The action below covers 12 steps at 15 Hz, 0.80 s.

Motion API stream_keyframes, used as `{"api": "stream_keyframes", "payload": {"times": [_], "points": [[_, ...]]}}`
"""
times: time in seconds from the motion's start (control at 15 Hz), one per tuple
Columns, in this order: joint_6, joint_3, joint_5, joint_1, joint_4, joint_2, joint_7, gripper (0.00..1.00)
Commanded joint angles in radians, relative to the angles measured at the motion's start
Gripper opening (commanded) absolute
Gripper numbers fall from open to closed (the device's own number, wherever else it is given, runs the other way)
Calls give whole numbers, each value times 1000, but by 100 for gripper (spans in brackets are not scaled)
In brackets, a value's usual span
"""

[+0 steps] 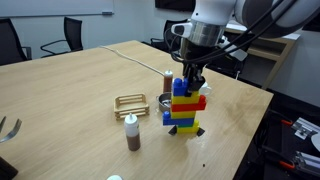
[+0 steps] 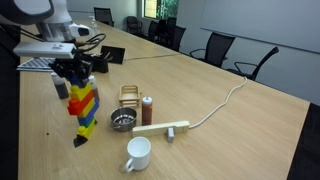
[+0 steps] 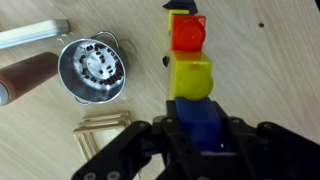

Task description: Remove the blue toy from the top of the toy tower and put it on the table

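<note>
Clutter sits beside the toy tower (image 1: 186, 108), on the side away from the table (image 1: 60, 100) edge where the arm comes in. A metal pot (image 3: 92, 70) is nearest, close to the tower's base but apart from it. Just past it are a small wooden rack (image 2: 130, 94) and an upright brown-and-white bottle (image 2: 147, 110). A pale power strip (image 2: 163, 128) lies flat, w/ a thin cable (image 2: 222, 103) running off toward the far edge. A white mug (image 2: 138, 153) stands nearer the front edge in that exterior view. Office chairs (image 2: 215, 45) line the far edges. The approach from above is open; the pot and rack crowd one flank only. The blue toy (image 3: 202, 118) is small, approx. cube-shaped and plain blue. It's the top layer of the tower, resting on a yellow brick (image 3: 190, 75) w/ a red brick (image 3: 188, 33) below, layers a bit staggered. The tower stands near the arm-side edge, away from the corners. The gripper (image 1: 189, 78) is down over the top, fingers (image 3: 150, 148) pressed on opposite sides of the blue toy, i.e. clamped on it.
</note>
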Motion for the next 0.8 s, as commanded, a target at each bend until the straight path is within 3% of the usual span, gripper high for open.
{"api": "stream_keyframes", "payload": {"times": [0.0, 0.73], "points": [[9, 1, -8, -4, 0, -11, -13, 10], [12, -1, -19, -3, 8, -30, -7, 10]]}}
